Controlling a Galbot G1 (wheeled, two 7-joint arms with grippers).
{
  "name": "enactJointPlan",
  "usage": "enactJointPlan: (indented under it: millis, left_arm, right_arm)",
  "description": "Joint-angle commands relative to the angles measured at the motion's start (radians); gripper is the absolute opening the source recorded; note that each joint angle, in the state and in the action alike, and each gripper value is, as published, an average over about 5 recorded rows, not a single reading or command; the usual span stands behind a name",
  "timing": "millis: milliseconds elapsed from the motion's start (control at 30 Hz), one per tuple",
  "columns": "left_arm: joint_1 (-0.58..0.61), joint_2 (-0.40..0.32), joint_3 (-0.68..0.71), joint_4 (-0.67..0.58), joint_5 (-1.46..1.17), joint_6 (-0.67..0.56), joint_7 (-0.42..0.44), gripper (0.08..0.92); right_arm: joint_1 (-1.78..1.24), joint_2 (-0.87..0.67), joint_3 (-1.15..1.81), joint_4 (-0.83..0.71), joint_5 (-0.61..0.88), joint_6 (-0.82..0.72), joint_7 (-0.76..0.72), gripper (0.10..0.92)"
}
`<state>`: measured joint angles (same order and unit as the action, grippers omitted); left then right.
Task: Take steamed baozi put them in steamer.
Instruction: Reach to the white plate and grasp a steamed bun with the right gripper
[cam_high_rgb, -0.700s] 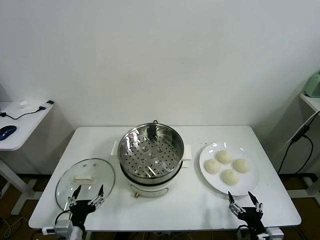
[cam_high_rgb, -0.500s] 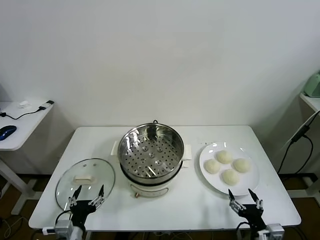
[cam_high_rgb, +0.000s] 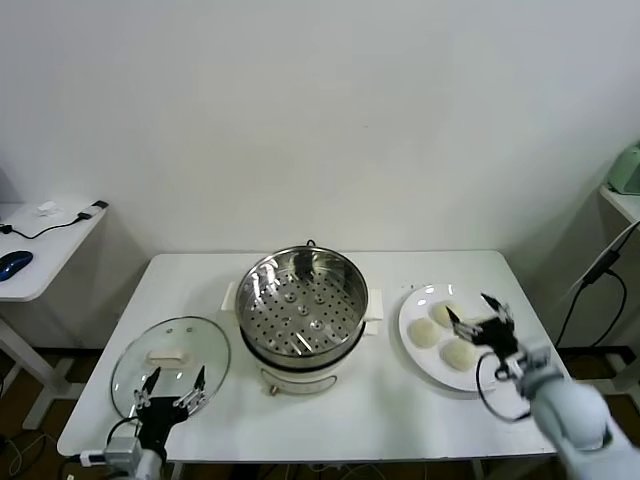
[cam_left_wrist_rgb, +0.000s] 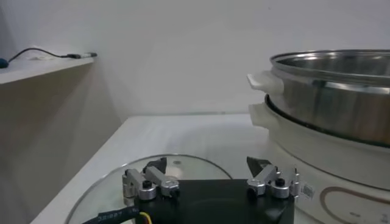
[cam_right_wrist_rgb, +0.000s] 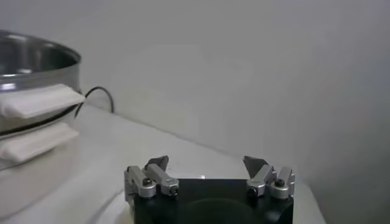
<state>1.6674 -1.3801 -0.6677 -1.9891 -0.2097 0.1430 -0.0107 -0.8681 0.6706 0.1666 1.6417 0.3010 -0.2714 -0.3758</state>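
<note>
The steamer (cam_high_rgb: 303, 305), a shiny steel pot with a perforated tray on a cream base, stands mid-table. It also shows in the left wrist view (cam_left_wrist_rgb: 341, 97) and the right wrist view (cam_right_wrist_rgb: 30, 67). The baozi lie on a white plate (cam_high_rgb: 425, 368) to its right. Two show clearly (cam_high_rgb: 425, 333) (cam_high_rgb: 460, 354); the others are partly hidden behind my right gripper (cam_high_rgb: 478, 316). That gripper is open and empty, well above the plate, and also shows in its wrist view (cam_right_wrist_rgb: 206, 163). My left gripper (cam_high_rgb: 173, 382) (cam_left_wrist_rgb: 209, 164) is open and empty at the near edge of the glass lid.
The round glass lid (cam_high_rgb: 170, 362) (cam_left_wrist_rgb: 109, 189) lies flat on the table's front left. A side desk (cam_high_rgb: 40, 250) with a mouse and cable stands to the left. A black cable (cam_high_rgb: 590, 285) hangs at the right.
My right arm has risen from the table's front edge and moved forward over the plate of baozi. My left gripper has stayed by the lid.
</note>
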Motion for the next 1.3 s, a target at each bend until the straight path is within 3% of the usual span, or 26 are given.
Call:
enactJointPlan:
  millis: [33,200,367,667,1300]
  left_arm:
    - [-0.002,0.004,0.000,0.004,-0.003,-0.003,0.000,0.823]
    - [-0.004,-0.001,0.001,0.006,-0.002,-0.009,0.002,0.823]
    - [-0.005,-0.005,0.005,0.008,0.002,-0.015,0.004,0.823]
    - [-0.011,-0.008,0.012,0.024,0.009,-0.022,0.006,0.823]
    - [0.004,-0.017,0.019,0.046,0.028,-0.029,0.008,0.823]
  right_arm:
    - [0.908,-0.280,-0.873,-0.355,-0.094,0.136,-0.545,0.823]
    - [1.328,-0.179,-1.325,-0.565,-0.103,0.306,-0.827,0.823]
    - [1.491,-0.031,-1.558,-0.686,-0.095,0.347,-0.922,0.823]
    - [1.277,0.161,-1.472,-0.789,-0.077,0.280,-0.844,0.823]
    - [1.017,0.324,-1.223,-1.029,-0.207,0.251,-0.706,0.823]
